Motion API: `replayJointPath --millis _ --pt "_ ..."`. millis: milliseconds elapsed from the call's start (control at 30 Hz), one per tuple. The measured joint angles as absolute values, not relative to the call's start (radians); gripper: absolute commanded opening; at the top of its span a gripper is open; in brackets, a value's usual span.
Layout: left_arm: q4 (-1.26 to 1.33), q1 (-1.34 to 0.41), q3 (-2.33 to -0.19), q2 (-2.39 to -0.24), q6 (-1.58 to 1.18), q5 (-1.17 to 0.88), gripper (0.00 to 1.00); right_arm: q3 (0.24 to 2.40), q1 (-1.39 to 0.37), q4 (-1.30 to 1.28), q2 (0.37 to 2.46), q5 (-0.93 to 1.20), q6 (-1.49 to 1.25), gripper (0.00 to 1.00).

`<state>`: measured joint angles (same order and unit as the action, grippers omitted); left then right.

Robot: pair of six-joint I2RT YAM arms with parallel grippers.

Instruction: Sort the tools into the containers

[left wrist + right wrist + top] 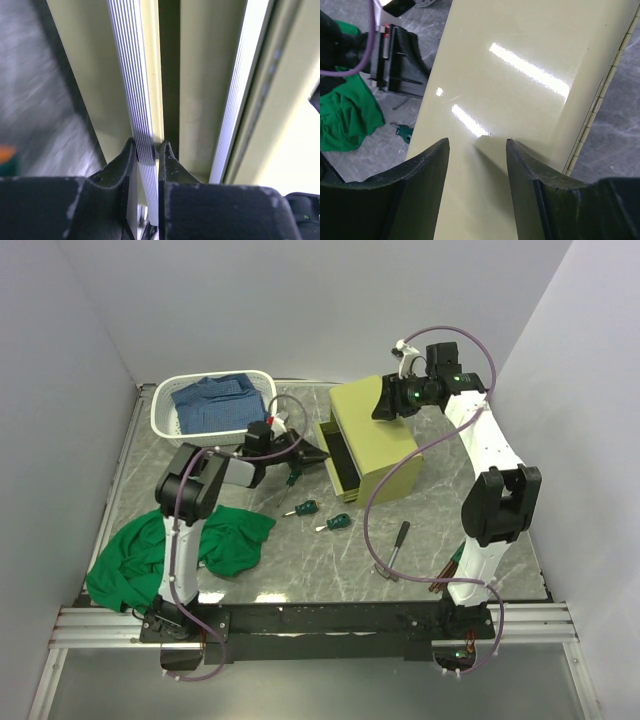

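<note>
The olive-yellow tool chest (375,435) stands at the table's middle back. My left gripper (315,454) is shut on a drawer's ribbed silver handle (131,70) at the chest's left face, and the drawer (335,458) stands partly out. My right gripper (386,400) is open and empty, its fingertips on or just above the chest's top (520,75). Two stubby green-handled screwdrivers (301,508) (337,524) lie in front of the chest. A third green handle (290,478) shows under my left wrist. The black-handled hammer (398,545) lies to the right. The hex-key set (455,562) lies by the right arm's base.
A white lattice basket (165,425) holding blue cloth stands at the back left. A green cloth (190,545) lies at the front left, around the left arm. Cables loop over the chest and table. Walls close in on three sides.
</note>
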<state>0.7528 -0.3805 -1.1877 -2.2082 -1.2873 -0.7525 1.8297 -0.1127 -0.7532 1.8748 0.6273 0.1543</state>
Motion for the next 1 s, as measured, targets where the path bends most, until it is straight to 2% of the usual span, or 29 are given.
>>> replayJointPath --millis 400,467,500,533,567,733,800,833,1000 --pt "0.536 -0.307 -1.097 -2.055 -1.105 -0.764 0.03 1.830 -0.116 -0.714 1.884 0.611 0.178 0.59" --pt "0.500 -0.297 -1.097 -2.041 -1.077 -0.768 0.22 1.830 -0.116 -0.710 1.884 0.608 0.179 0.59" --pt "0.487 -0.294 -1.097 -2.037 -1.066 -0.772 0.27 1.830 -0.116 -0.709 1.884 0.607 0.181 0.59" --pt "0.471 -0.290 -1.098 -2.032 -1.051 -0.775 0.38 1.830 -0.116 -0.709 1.884 0.607 0.181 0.59" --pt "0.460 -0.289 -1.101 -2.030 -1.031 -0.774 0.42 1.830 -0.116 -0.708 1.884 0.606 0.181 0.59" --pt "0.375 -0.280 -1.107 -2.028 -0.899 -0.719 0.60 1.830 -0.116 -0.703 1.884 0.605 0.181 0.59" --pt "0.332 -0.275 -1.107 -2.014 -0.851 -0.700 0.62 1.831 -0.116 -0.702 1.884 0.604 0.181 0.59" --pt "0.307 -0.272 -1.107 -1.999 -0.830 -0.691 0.69 1.831 -0.116 -0.702 1.884 0.603 0.181 0.59" --pt "0.202 -0.256 -1.084 -1.863 -0.728 -0.647 0.70 1.831 -0.116 -0.701 1.884 0.603 0.181 0.59"
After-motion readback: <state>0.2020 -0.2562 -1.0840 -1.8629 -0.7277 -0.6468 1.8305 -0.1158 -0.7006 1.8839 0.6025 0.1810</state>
